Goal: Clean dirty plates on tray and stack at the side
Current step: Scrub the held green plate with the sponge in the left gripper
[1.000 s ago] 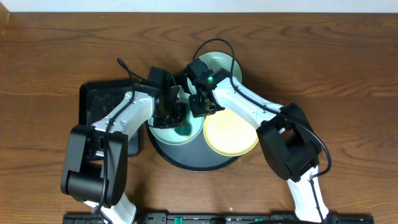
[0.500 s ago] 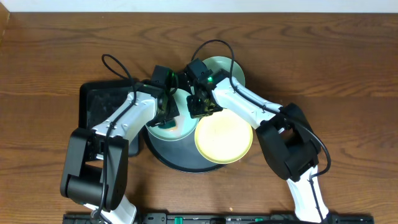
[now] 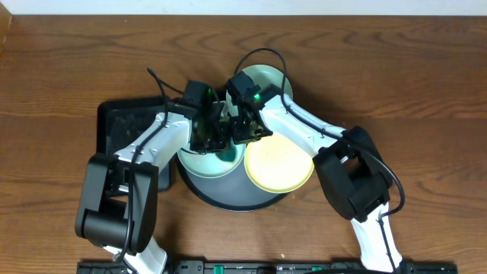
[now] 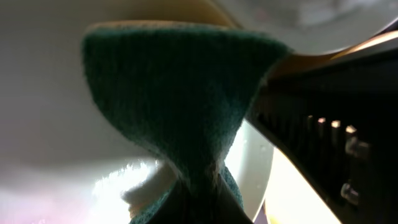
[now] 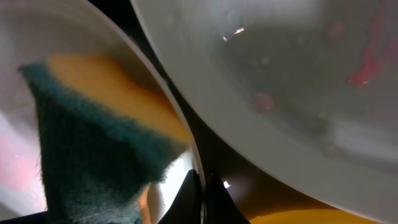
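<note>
Seen from above, a brown wooden desk (image 3: 396,68) fills the frame. At the left lies a small black rectangular tray (image 3: 122,129). Just right of it, in the middle, sits the large round black tray (image 3: 228,199) with a raised rim. The left arm reaches from the near left over this tray. The left pincer (image 3: 217,143) is clamped on a green and yellow scrubbing sponge (image 4: 180,106), pinched narrow at its waist, and the sponge presses against the inside of a pale mint round plate (image 3: 199,161) on the left half of the round black tray. Just to the right, the right pincer (image 3: 243,135) is closed tight, its tips at that mint plate's rim; whether it actually grips the rim cannot be told. Behind it, a second pale mint plate (image 3: 278,80) lies at the tray's far edge, partly hidden by the right arm. A pale yellow round plate (image 3: 280,166) rests on the tray's right half, touching the first mint plate. The right arm leads back to the near right.
</note>
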You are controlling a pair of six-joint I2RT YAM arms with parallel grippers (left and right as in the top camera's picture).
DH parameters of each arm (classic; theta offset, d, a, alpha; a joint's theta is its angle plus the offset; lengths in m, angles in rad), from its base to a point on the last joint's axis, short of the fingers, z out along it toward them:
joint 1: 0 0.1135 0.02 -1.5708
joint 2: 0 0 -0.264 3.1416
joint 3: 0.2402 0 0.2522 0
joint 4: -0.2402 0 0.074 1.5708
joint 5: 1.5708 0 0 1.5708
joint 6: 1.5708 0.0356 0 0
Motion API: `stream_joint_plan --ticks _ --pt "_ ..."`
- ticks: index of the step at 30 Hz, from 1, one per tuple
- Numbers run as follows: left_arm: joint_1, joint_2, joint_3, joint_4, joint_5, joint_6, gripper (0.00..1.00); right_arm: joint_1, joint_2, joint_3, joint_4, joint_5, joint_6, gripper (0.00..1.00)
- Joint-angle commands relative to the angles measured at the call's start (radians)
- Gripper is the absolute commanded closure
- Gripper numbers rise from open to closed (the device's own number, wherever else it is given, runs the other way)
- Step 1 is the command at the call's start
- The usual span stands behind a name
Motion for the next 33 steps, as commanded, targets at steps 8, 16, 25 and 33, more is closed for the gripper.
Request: stream_joint_plan --ticks 8,16,25,33 --pt "-0.004 0.014 -0.01 0.02 -0.598 -0.43 0.93 0.012 0.033 0.002 -0.011 -0.011 -0.018 0.99" --pt "-0.008 0.014 -0.01 -0.098 -0.728 -0.542 0.93 0.012 0.033 0.002 -0.015 0.003 -0.018 0.99" --pt "-0.01 0.014 -0.01 -0.155 -0.174 -0.166 0.93 0.012 0.033 0.002 -0.019 0.003 -0.018 0.99" --pt "-0.01 0.014 -0.01 -0.138 0.106 0.087 0.93 0.012 0.033 0.002 -0.019 0.003 -0.018 0.99"
